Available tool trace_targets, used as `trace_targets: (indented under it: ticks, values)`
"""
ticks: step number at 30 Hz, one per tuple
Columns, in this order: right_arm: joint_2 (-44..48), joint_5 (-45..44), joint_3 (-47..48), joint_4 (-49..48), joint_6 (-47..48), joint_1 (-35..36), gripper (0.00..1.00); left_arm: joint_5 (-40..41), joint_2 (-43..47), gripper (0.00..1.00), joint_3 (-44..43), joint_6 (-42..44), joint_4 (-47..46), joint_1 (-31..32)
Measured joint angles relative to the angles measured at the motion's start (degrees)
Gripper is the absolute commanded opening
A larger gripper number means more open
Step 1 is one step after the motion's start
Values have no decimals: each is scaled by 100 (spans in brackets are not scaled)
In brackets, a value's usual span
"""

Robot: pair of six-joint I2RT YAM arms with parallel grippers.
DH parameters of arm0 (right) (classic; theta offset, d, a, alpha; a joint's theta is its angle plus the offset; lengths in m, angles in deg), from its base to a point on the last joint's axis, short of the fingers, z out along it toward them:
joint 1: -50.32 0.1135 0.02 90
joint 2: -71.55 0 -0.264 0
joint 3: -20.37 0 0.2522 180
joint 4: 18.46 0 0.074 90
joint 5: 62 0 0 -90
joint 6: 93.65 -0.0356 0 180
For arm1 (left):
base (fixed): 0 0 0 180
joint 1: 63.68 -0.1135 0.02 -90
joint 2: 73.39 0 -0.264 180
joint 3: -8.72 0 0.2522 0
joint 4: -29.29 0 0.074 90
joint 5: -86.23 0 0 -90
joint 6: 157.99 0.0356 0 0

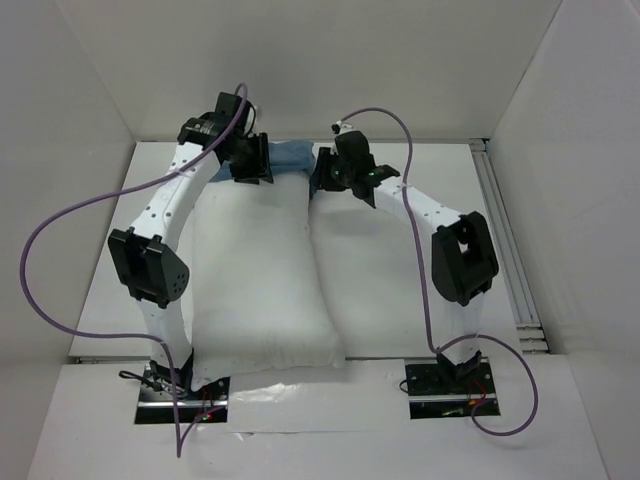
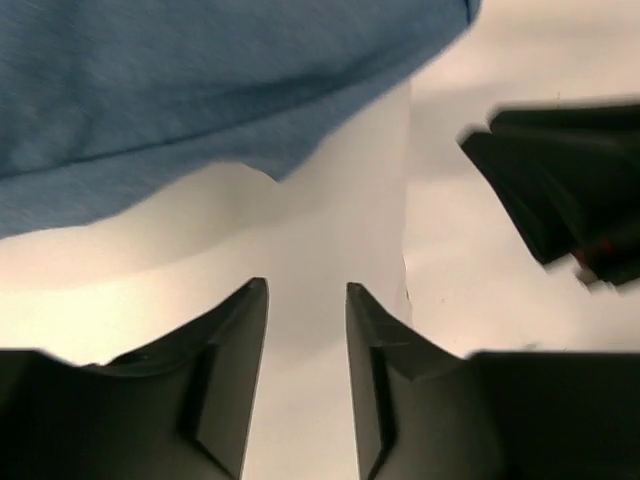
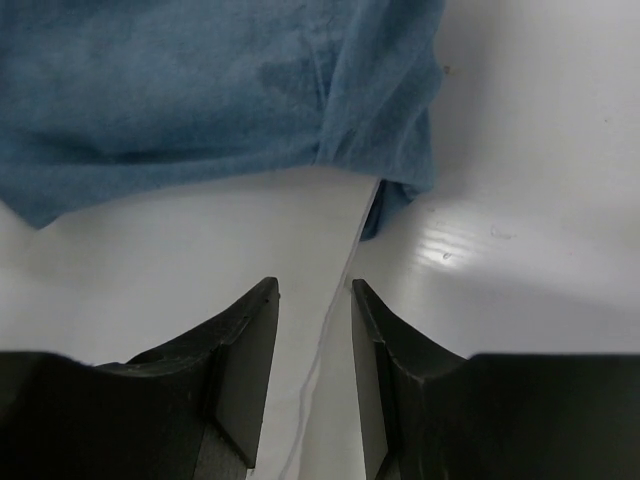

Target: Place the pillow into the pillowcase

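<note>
The white pillow (image 1: 262,280) lies lengthwise on the table between the two arms. The blue pillowcase (image 1: 295,157) is bunched at the pillow's far end. My left gripper (image 1: 252,172) hovers over the middle of the pillow's far part. In the left wrist view (image 2: 307,290) its jaws stand apart with nothing held, over the white pillow (image 2: 300,230), just short of the blue cloth (image 2: 200,80). My right gripper (image 1: 322,180) is at the pillow's far right corner. In the right wrist view (image 3: 315,285) its jaws are apart, astride the pillow's edge seam (image 3: 330,330), below the pillowcase (image 3: 200,90).
The white table (image 1: 380,290) is walled in white at the back and both sides. A metal rail (image 1: 505,240) runs along the right edge. Purple cables loop off both arms. The right gripper (image 2: 560,190) shows at the right of the left wrist view.
</note>
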Motion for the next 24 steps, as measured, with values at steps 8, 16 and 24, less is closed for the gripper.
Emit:
trace_targets:
  ticks: [8, 16, 24]
  values:
    - [-931, -280, 442, -13, 133, 0, 57, 166, 11, 78, 2, 7, 273, 599]
    - [-1414, -852, 933, -146, 175, 28, 58, 953, -168, 75, 26, -9, 315, 933]
    - [-2105, -1104, 1843, -323, 186, 98, 37, 1443, -610, 0, 273, -20, 295, 922]
